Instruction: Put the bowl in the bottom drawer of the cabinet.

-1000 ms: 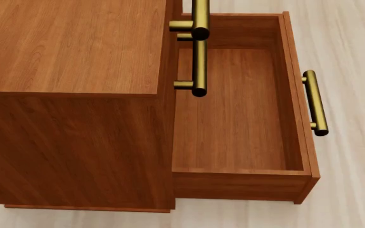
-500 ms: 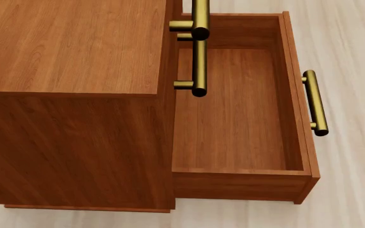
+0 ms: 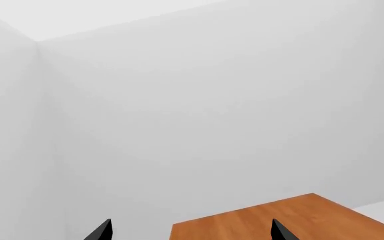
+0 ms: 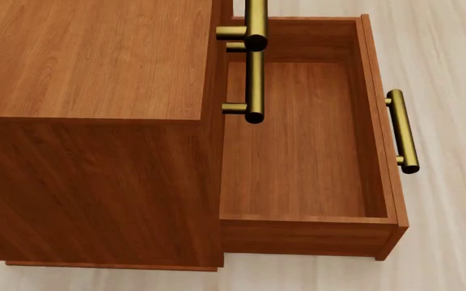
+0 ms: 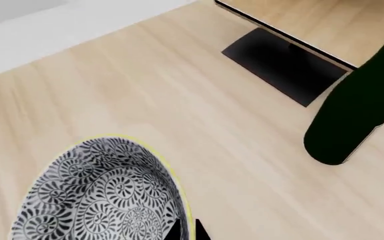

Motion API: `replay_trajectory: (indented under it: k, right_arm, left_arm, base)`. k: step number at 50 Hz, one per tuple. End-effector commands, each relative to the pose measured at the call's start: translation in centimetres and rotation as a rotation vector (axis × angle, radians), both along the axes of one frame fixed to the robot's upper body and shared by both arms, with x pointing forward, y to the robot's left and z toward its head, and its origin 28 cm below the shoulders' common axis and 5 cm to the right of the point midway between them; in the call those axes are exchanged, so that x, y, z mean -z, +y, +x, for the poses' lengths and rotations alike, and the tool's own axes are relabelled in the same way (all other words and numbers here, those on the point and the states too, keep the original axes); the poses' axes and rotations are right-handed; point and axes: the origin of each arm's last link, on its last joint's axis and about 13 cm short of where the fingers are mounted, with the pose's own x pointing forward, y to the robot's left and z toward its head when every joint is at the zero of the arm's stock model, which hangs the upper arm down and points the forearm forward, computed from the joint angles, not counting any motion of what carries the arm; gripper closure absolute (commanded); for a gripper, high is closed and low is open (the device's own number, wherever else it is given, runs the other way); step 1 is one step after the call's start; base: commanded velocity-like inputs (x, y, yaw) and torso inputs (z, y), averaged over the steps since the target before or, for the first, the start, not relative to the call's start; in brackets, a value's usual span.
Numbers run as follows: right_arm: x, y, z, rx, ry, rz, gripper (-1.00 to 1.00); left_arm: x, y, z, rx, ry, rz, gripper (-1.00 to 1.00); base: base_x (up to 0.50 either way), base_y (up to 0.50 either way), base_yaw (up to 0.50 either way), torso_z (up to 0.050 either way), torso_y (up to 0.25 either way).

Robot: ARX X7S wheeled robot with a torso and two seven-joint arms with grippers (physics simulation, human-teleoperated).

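Observation:
The head view shows the reddish-brown cabinet [image 4: 87, 60] from above. Its bottom drawer [image 4: 298, 139] is pulled out to the right and holds nothing, with its brass handle [image 4: 402, 130] on the front. No arm appears in that view. The right wrist view shows the speckled bowl [image 5: 98, 190] over a pale wood surface. My right gripper [image 5: 186, 231] is shut on its yellow-banded rim, one finger inside and one outside. My left gripper [image 3: 192, 232] is open with nothing between its fingers, pointing at white walls over a corner of reddish-brown wood [image 3: 279, 217].
Brass handles of the upper drawers [image 4: 254, 60] jut out over the open drawer's left side. A dark green bottle [image 5: 359, 110] stands on the pale surface [image 5: 178, 90] near the bowl. Beyond it a black base [image 5: 279, 65] sits under a pale wood board [image 5: 312, 17]. Pale floor [image 4: 451, 60] surrounds the cabinet.

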Motion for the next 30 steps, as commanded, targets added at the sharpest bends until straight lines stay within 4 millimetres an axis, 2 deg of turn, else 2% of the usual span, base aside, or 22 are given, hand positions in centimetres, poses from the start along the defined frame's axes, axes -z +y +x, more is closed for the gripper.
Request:
replay_trajectory:
  k: [1,23,30]
  right_arm:
    - [-2.1,0.6,-0.1,-0.026,-0.056,-0.044,1.00]
    - [-5.3,2.1,1.0,-0.071,-0.104,-0.107,1.00]
    - [-6.4,2.3,0.8,-0.079,-0.125,-0.119,1.00]
  left_arm:
    - [0.0,-0.1,0.0,0.004,-0.002,0.000,-1.00]
    - [-0.1,-0.1,-0.3,0.007,-0.007,0.000,-1.00]
    - [-0.3,-0.1,-0.4,0.006,-0.009,-0.001,-1.00]
  base:
    - [0.00,0.00,0.00,0.000,0.000]
    - [0.00,0.00,0.00,0.000,0.000]
    - [0.00,0.00,0.00,0.000,0.000]
